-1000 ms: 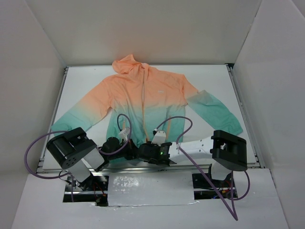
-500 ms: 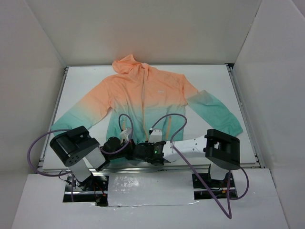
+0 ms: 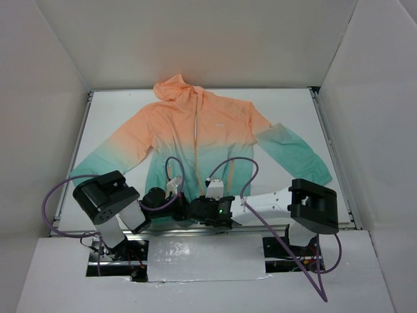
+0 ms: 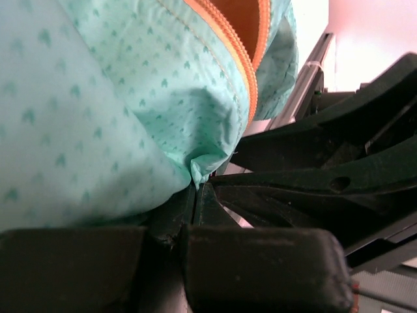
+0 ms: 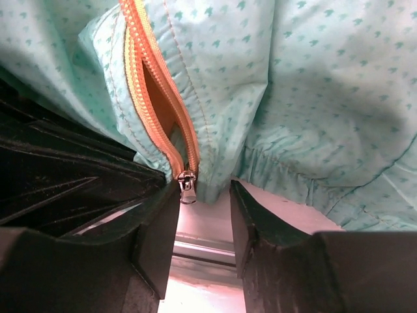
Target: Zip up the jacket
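The jacket (image 3: 202,134) lies flat on the white table, hood at the far side and teal hem near the arms. Its orange front zipper (image 5: 153,78) is open at the bottom. My left gripper (image 3: 177,203) is shut on a fold of the teal hem (image 4: 202,166), its fingertips (image 4: 186,202) pressed together. My right gripper (image 3: 193,207) is open just beside it. In the right wrist view the metal zipper slider (image 5: 187,182) hangs at the tip of the left finger (image 5: 159,222), between the parted jaws (image 5: 205,192). Nothing is gripped there.
The metal rail (image 3: 195,225) of the table's near edge runs right under both grippers. Purple cables (image 3: 228,163) arch over the jacket's lower half. White walls close in the table on three sides. The right gripper's black fingers (image 4: 326,169) crowd the left wrist view.
The right arm's elbow swung left, then back right. Both wrists have stayed at the hem. The jacket has hardly moved.
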Available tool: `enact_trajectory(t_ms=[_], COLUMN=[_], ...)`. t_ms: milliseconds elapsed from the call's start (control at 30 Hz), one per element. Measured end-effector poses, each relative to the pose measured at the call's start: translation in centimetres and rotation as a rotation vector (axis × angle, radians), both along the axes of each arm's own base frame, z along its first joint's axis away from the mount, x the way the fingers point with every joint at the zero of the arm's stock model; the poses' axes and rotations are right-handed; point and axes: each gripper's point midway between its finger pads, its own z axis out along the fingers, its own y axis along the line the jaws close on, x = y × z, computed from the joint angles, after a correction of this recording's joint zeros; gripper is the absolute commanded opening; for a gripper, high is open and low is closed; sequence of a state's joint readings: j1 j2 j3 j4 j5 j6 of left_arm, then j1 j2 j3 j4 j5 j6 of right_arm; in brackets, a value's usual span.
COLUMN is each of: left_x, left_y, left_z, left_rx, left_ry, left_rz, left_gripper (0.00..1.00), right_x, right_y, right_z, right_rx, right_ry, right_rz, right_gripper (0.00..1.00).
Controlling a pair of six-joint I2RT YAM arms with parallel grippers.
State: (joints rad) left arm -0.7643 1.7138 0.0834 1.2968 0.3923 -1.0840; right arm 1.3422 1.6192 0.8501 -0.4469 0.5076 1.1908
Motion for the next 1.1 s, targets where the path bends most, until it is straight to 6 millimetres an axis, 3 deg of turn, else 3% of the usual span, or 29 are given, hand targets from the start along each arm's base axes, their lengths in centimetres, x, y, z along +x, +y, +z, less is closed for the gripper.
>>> enact_trajectory(t_ms=[267,433,467,633,833,1100], left_x=[-0.5,-0.9,-0.9,-0.9,-0.9,0.2], left_y=[0.0,-0.2,-0.2,-0.2,-0.2,-1.1], left_z=[-0.1,0.0,0.0,0.0,0.1,0.6], left_rx=[0.001,-0.005,-0.005,-0.005,-0.008,-0.02], left_ry=[0.011,0.014,0.014,0.014,0.027,0.011], left_rz=[-0.021,-0.04,-0.04,-0.04,-0.031,-0.017], left_gripper=[0.0,0.0,0.0,0.0,0.0,0.0], right_x=[-0.9,-3.0,-3.4,-4.8,-5.2,-4.9], right_y=[0.0,0.6,0.6,1.4,-0.5,-0.2], right_z=[0.4,0.8,0.9,1.7,-0.7,-0.4], right_rx=[0.109,0.235,0.248,0.364,0.41,0.515], right_ry=[0.025,0.105,0.121,0.209,0.315,0.335], right_rz=[0.034,0.09,0.101,0.136,0.069,0.05], right_gripper=[0.53,0.55,0.61,0.6,0.56,0.52])
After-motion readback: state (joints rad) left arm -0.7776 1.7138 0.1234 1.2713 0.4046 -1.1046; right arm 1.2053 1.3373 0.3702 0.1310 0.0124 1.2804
